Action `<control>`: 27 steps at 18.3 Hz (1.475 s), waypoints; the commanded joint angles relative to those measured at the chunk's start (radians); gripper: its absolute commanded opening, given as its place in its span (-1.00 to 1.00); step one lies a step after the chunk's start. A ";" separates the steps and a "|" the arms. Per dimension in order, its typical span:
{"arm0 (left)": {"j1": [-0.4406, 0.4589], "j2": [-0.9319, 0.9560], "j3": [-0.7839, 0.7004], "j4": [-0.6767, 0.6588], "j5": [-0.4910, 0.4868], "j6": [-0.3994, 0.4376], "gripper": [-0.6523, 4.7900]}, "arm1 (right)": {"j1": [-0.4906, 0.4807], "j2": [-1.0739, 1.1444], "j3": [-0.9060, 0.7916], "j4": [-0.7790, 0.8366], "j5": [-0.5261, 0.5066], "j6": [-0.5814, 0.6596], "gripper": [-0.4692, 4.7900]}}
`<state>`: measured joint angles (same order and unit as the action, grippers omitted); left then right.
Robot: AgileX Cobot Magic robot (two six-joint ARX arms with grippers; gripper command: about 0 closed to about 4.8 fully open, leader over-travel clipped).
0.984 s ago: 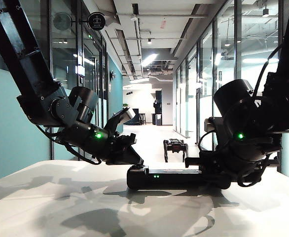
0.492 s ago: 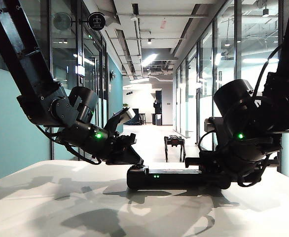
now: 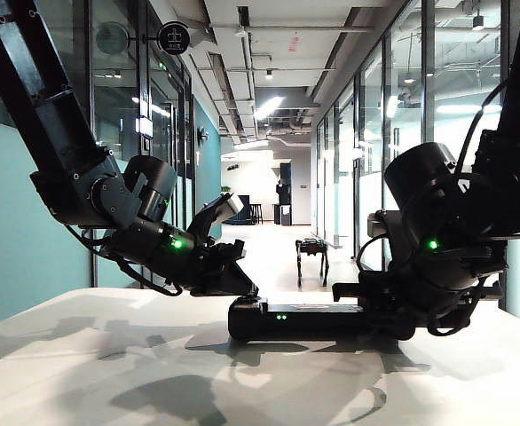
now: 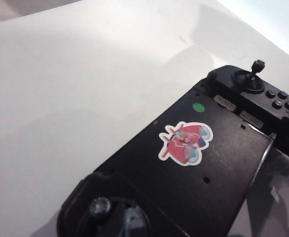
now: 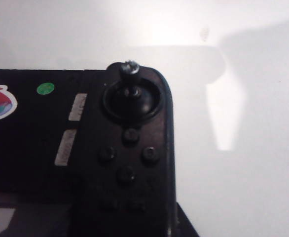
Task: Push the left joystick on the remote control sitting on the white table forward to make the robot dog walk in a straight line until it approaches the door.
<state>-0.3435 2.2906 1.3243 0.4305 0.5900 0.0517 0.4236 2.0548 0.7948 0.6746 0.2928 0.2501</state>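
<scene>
Exterior view: remote control (image 3: 318,319) is lying flat on the white table (image 3: 109,373), left gripper (image 3: 233,280) bearing down at its left end and right gripper (image 3: 375,306) sitting at its right end; whether either pair of jaws is spread or pinching cannot be told. Robot dog (image 3: 311,256) is standing well beyond in the corridor. Left wrist view is showing the left joystick (image 4: 99,207) close below the camera and its twin stick (image 4: 255,74) at the far end.
</scene>
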 commanded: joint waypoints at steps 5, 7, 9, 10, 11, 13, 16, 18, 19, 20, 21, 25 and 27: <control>0.003 -0.002 0.006 0.019 -0.014 0.000 -0.78 | 0.001 -0.008 0.006 0.037 0.000 0.007 -0.19; 0.003 -0.002 0.006 0.019 -0.014 0.000 -0.78 | 0.001 -0.008 0.006 0.037 0.000 0.007 -0.19; 0.003 -0.002 0.006 0.019 -0.014 0.000 -0.78 | 0.001 -0.008 0.006 0.037 0.000 0.007 -0.19; 0.003 -0.002 0.006 0.019 -0.013 0.000 -0.78 | 0.001 -0.008 0.006 0.037 0.000 0.007 -0.19; 0.003 -0.002 0.006 0.019 -0.012 0.000 -0.78 | 0.001 -0.008 0.006 0.037 0.000 0.007 -0.19; 0.003 -0.002 0.006 0.019 -0.010 0.000 -0.78 | 0.001 -0.008 0.006 0.037 0.000 0.007 -0.19; 0.003 -0.002 0.006 0.019 -0.010 0.000 -0.78 | 0.001 -0.008 0.006 0.037 0.000 0.007 -0.19; 0.003 -0.003 0.006 0.019 -0.010 0.000 -0.78 | 0.001 -0.008 0.006 0.038 0.000 0.007 -0.19; 0.003 -0.003 0.006 0.019 -0.010 0.000 -0.78 | 0.001 -0.008 0.006 0.038 0.000 0.007 -0.19; 0.003 -0.003 0.006 0.019 -0.010 0.000 -0.78 | 0.001 -0.007 0.006 0.038 0.000 0.007 -0.19; 0.003 -0.003 0.006 0.019 -0.010 0.000 -0.78 | 0.001 -0.007 0.006 0.038 0.000 0.007 -0.19; 0.004 -0.036 0.006 -0.072 0.060 0.001 -0.78 | 0.000 -0.008 0.006 0.037 -0.005 0.007 -0.19; 0.004 -0.085 0.006 -0.167 0.085 0.004 -0.78 | 0.000 -0.008 0.006 0.038 -0.007 0.007 -0.19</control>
<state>-0.3386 2.2230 1.3243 0.2905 0.6559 0.0521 0.4236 2.0548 0.7948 0.6743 0.2916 0.2497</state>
